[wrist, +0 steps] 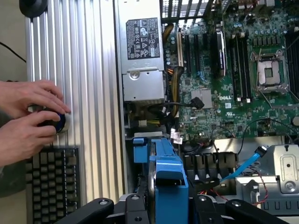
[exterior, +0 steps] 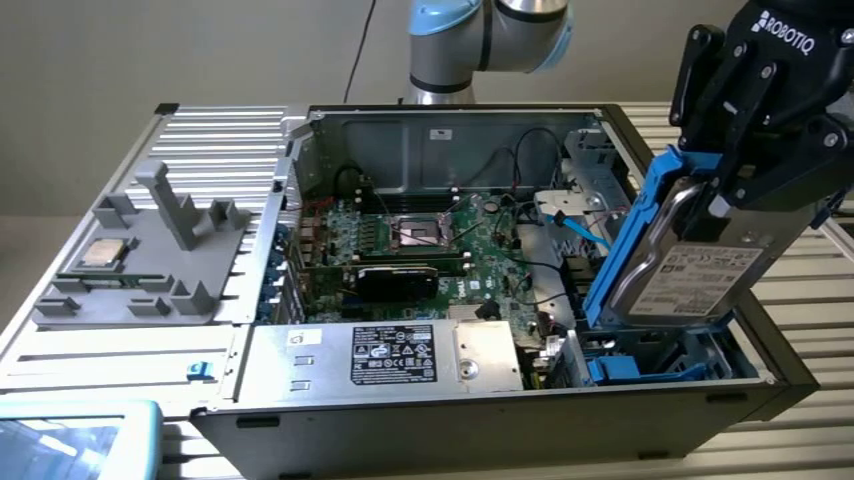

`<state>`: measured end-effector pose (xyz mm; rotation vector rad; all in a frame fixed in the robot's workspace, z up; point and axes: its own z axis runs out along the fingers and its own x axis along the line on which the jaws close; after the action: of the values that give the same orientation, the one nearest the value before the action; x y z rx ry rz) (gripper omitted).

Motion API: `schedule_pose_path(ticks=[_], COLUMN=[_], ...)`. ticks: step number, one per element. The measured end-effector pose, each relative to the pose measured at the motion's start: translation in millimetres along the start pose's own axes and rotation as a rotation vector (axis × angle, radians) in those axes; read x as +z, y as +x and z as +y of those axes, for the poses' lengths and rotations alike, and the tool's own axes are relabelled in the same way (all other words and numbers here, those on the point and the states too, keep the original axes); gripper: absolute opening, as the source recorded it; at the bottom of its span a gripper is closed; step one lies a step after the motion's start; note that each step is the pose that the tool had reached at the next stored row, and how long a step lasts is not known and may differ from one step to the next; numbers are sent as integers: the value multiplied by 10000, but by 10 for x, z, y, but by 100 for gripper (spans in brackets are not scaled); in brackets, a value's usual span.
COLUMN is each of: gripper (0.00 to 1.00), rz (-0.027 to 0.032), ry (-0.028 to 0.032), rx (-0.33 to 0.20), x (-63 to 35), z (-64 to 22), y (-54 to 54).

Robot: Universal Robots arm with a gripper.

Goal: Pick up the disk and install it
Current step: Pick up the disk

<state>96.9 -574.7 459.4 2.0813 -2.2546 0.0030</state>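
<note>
Jaws clench the disk (exterior: 694, 270) above the drive bay (exterior: 654, 368), exterior view's right; tilted, I fear it jams.

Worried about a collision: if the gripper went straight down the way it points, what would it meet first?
Probably the blue drive bay in the computer case, under the disk the gripper holds on edge; the disk's lower edge would touch first. Depth is unclear.

At three o'clock in the exterior view the end effector (exterior: 747, 195) covers the top of the disk (exterior: 667, 262); the print on its label (exterior: 707, 280) is too small to read; the arm (exterior: 487, 35) is cut off at twelve o'clock; the wrist view's edge crops a person's hands (wrist: 25, 133).
</note>
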Motion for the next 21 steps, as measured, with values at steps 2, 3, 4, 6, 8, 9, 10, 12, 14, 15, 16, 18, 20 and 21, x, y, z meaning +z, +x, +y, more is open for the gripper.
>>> schedule_pose_path(ticks=[2,3,4,6,8,9,10,12,14,15,16,18,20,21], gripper=[37,37,37,37,37,37,37,37,37,37,37,37,37,37], rz=[1,4,3,6,12,13,11,11,14,12,13,13,13,14], ry=[17,25,33,50,74,82,87,98,102,102,103,104,104,104], rx=[-73,-116,-160,-238,-332,-366,-379,-380,-386,-390,-395,-409,-419,-423], x=[8,11,15,19,18,18,19,21,22,24,25,28,34,34], z=[5,7,10,15,17,17,18,19,20,22,23,25,27,28], y=[-18,-22,-23,-24,-24,-24,-24,-24,-20,-18,-14,-5,-2,-1])
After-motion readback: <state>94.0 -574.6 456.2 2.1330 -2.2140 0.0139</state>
